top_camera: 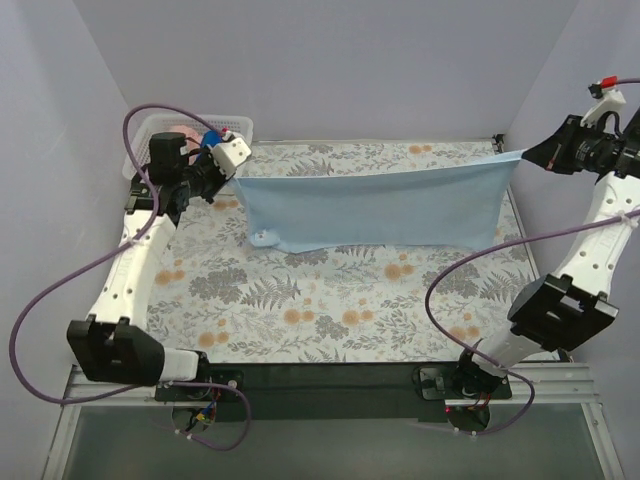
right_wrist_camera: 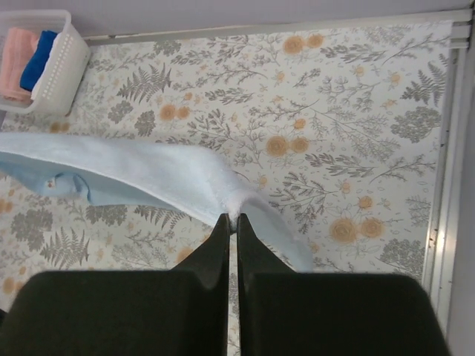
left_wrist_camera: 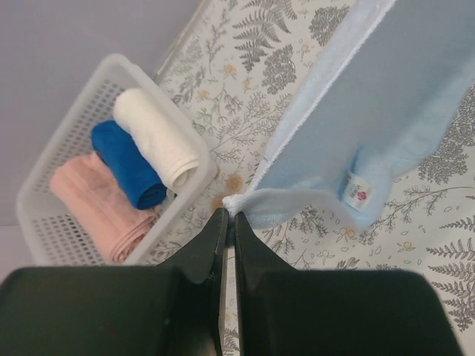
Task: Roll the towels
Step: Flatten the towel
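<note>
The light sky-blue towel [top_camera: 375,208] hangs stretched above the floral table, its lower edge drooping toward the cloth. My left gripper [top_camera: 238,172] is shut on its left top corner, seen pinched at the fingertips in the left wrist view [left_wrist_camera: 229,211]. At the far right my right gripper [top_camera: 522,153] is shut on the other top corner, which shows in the right wrist view [right_wrist_camera: 232,216]. The blue towel [left_wrist_camera: 401,96] carries a small white tag [left_wrist_camera: 356,190]. The salmon-pink towel [left_wrist_camera: 93,208] lies folded in the white basket [left_wrist_camera: 44,159] at the back left.
In the basket beside the pink towel lie a dark royal-blue roll [left_wrist_camera: 126,163] and a white roll [left_wrist_camera: 156,137]. The basket [top_camera: 240,127] stands behind my left gripper. Grey walls close the sides and back. A metal rail [right_wrist_camera: 445,185] borders the table's right edge.
</note>
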Controlling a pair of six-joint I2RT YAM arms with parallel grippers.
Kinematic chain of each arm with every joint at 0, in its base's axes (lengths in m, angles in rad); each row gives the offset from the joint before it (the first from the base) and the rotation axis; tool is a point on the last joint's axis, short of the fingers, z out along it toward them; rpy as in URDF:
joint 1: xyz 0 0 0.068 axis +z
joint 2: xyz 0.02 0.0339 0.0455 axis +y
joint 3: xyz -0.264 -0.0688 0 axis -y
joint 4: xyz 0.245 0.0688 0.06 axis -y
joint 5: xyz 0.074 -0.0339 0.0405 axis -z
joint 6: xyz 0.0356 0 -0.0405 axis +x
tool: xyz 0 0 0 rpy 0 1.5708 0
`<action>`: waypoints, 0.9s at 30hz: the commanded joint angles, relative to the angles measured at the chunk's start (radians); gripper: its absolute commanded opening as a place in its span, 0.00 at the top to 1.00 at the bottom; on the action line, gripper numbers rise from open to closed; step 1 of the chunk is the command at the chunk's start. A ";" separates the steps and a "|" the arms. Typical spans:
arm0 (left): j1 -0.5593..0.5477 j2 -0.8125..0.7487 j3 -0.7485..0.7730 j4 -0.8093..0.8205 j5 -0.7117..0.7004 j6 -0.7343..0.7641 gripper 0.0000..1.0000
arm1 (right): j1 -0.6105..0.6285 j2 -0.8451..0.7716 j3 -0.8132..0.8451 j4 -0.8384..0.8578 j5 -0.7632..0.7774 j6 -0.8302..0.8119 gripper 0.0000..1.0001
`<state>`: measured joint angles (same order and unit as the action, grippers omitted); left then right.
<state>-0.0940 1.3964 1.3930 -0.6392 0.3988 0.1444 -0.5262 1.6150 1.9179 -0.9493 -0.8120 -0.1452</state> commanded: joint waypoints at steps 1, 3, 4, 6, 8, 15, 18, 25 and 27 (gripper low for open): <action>0.005 -0.152 -0.028 -0.016 0.035 0.017 1.00 | -0.067 -0.144 0.000 0.003 -0.016 -0.002 0.99; 0.004 -0.258 -0.058 -0.014 0.043 0.017 1.00 | -0.099 -0.229 -0.046 0.003 -0.015 -0.005 0.99; 0.004 -0.296 -0.069 -0.008 0.040 0.015 1.00 | -0.139 -0.262 -0.065 0.004 -0.013 -0.013 0.99; 0.004 -0.401 -0.100 -0.001 0.035 0.012 1.00 | -0.175 -0.345 -0.115 0.004 -0.007 -0.017 0.99; 0.004 -0.488 -0.114 -0.008 0.031 0.014 1.00 | -0.222 -0.413 -0.144 0.001 -0.003 -0.017 0.99; 0.005 -0.528 -0.127 -0.036 0.012 0.024 1.00 | -0.248 -0.465 -0.203 0.035 -0.006 0.007 0.99; 0.004 -0.450 -0.135 -0.005 0.026 0.043 1.00 | -0.242 -0.377 -0.203 0.082 0.010 0.038 0.99; 0.004 -0.106 -0.160 0.183 0.044 0.018 1.00 | 0.000 -0.175 -0.367 0.303 0.213 0.077 0.99; 0.002 -0.012 -0.125 0.203 0.089 0.005 1.00 | 0.095 -0.126 -0.437 0.375 0.290 0.096 0.99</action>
<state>-0.0940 1.2991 1.2488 -0.5140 0.4423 0.1635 -0.5438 1.4677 1.5318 -0.7193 -0.6540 -0.0841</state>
